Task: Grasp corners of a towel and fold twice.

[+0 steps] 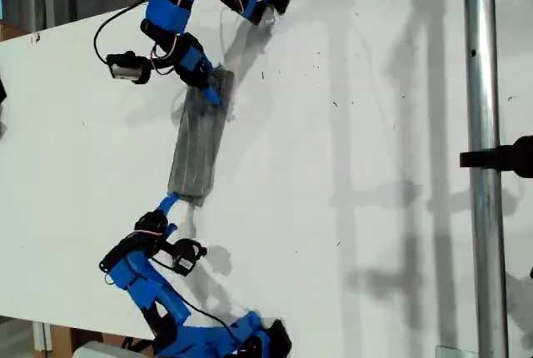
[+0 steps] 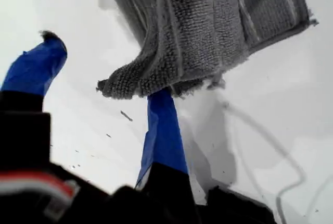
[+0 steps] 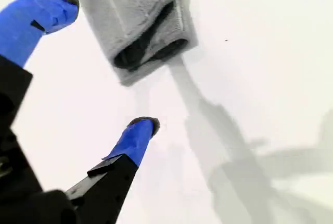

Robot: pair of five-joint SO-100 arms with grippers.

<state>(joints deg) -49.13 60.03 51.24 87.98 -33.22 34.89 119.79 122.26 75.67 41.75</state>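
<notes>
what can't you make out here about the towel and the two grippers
- Layers in the towel: too small in the exterior view, and both wrist views show only its ends.
- Tip of one finger of my first gripper: hidden under the towel's edge in the first wrist view.
- Rest of the towel beyond my second gripper: cut off by the second wrist view's edge.

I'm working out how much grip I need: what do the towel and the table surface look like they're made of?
The towel looks like soft woven terry cloth, grey: nubbly looped pile, pale flat stripes and a slightly frayed hem show in the first wrist view, and it droops and folds limply. The table looks like a smooth, hard white board, matte to faintly glossy, with clear shadows and small dark specks; whether laminate or painted wood, I can't tell.
</notes>
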